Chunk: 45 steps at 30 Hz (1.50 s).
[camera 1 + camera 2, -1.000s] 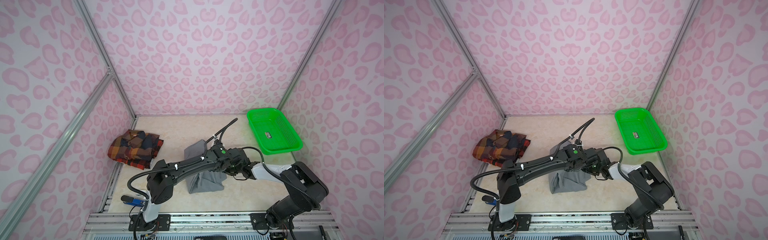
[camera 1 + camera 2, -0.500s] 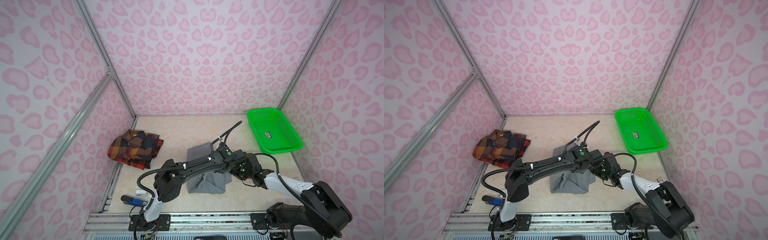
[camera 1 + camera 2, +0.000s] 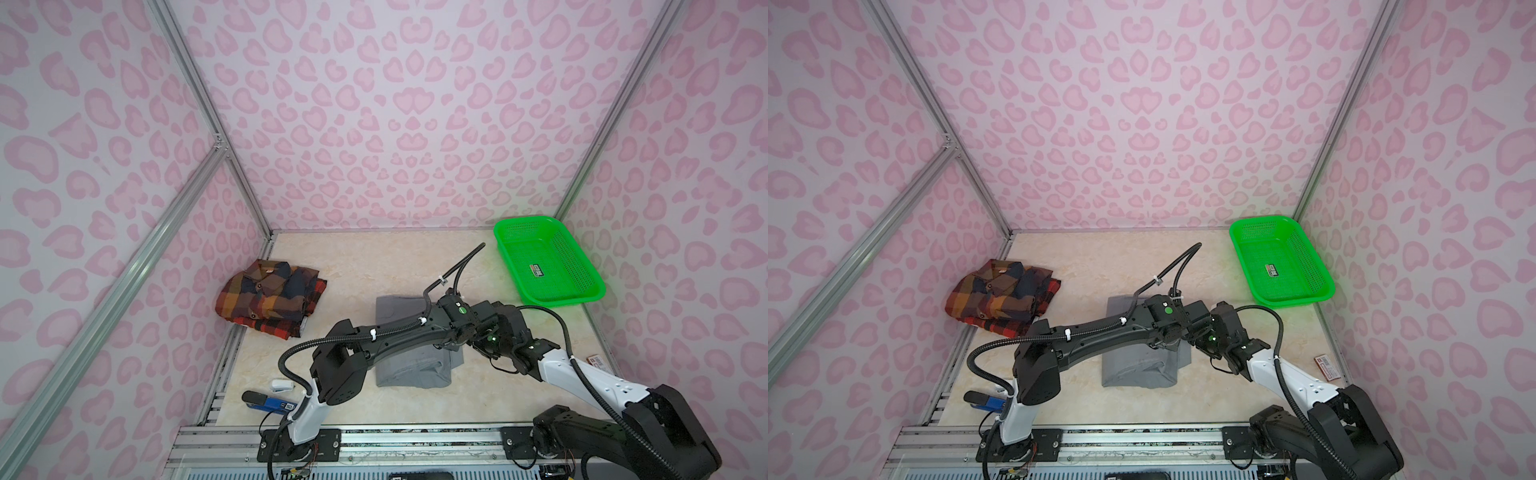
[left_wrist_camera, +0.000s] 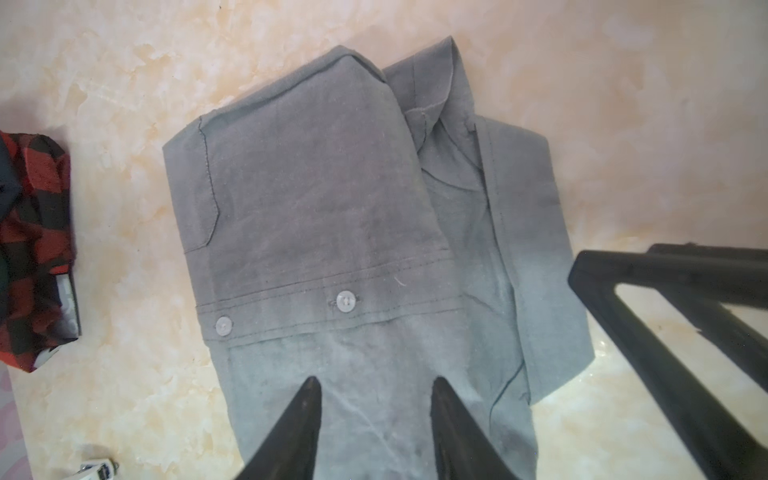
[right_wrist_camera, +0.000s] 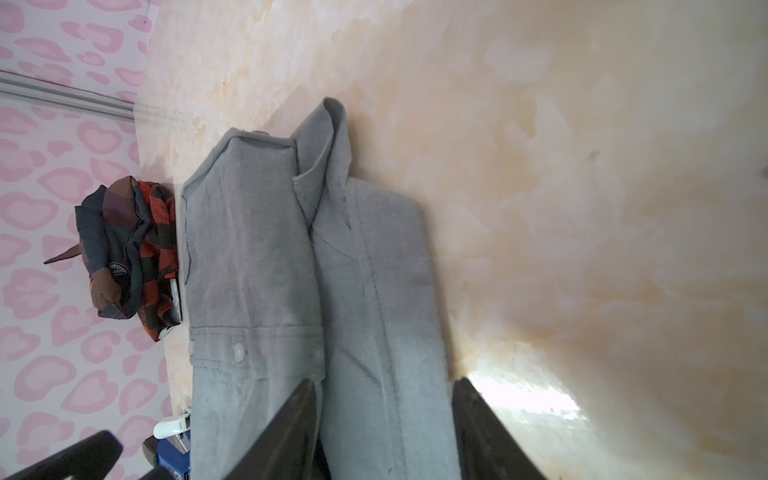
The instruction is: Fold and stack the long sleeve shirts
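The gray shirt lies folded at the table's middle, button placket up. The plaid shirt sits bunched and folded at the left wall, and its edge shows in both wrist views. My left gripper hovers open over the gray shirt, with only flat cloth under the gap. My right gripper is open at the shirt's right edge. One finger rests by a folded flap and the other stands over bare table.
A green mesh basket stands at the back right corner. A blue object and a small white item lie near the front left rail. A small card lies by the right edge. Pink patterned walls close in three sides.
My left gripper has opened, after being shut. Both grippers have shifted a little to the right over the gray shirt, which now lies flat.
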### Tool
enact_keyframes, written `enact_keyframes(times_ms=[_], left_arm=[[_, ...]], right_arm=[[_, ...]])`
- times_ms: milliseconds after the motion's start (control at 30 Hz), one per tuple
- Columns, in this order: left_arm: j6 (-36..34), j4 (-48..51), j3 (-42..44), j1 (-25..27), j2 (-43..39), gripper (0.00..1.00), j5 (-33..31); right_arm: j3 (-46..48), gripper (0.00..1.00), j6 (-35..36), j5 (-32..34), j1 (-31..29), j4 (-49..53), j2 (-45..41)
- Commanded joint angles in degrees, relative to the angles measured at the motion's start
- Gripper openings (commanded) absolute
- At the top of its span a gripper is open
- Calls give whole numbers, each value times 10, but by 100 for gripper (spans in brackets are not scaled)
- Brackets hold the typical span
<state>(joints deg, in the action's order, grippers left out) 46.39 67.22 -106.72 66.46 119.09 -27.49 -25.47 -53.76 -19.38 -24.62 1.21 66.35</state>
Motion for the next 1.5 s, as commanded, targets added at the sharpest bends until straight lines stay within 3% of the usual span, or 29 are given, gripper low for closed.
enact_keyframes(times_ms=[0, 133, 267, 467, 600, 767, 833, 1000, 1333, 1467], left_arm=[[6, -14, -7, -1, -40, 48, -3], [1, -17, 17, -2, -108, 50, -45], [-12, -74, 141, -19, -203, 51, -75], [-32, -199, 347, -65, -355, 51, -39], [-28, -236, 423, -75, -415, 51, -32], [-18, -252, 465, -76, -425, 52, -20], [-17, -262, 474, -76, -419, 51, -12], [-17, -281, 480, -76, -396, 51, 0], [-21, -305, 461, -75, -351, 51, 34], [-16, -307, 446, -67, -320, 50, 45]], right_arm=[[6, 54, 7, -18, 0, -5, -6], [2, 54, 15, -65, -1, -26, -1], [-32, 57, 46, -68, -41, -24, 20], [-77, 63, 82, -57, -60, -42, 101], [-97, 60, 84, -69, -59, -66, 187], [-101, 47, 59, -87, -67, -141, 239], [-105, 37, 58, -80, -76, -150, 235], [-79, 0, 52, -49, -89, -159, 193], [14, 0, 59, 0, -88, -140, 27], [52, 0, 61, -4, -85, -154, 13]])
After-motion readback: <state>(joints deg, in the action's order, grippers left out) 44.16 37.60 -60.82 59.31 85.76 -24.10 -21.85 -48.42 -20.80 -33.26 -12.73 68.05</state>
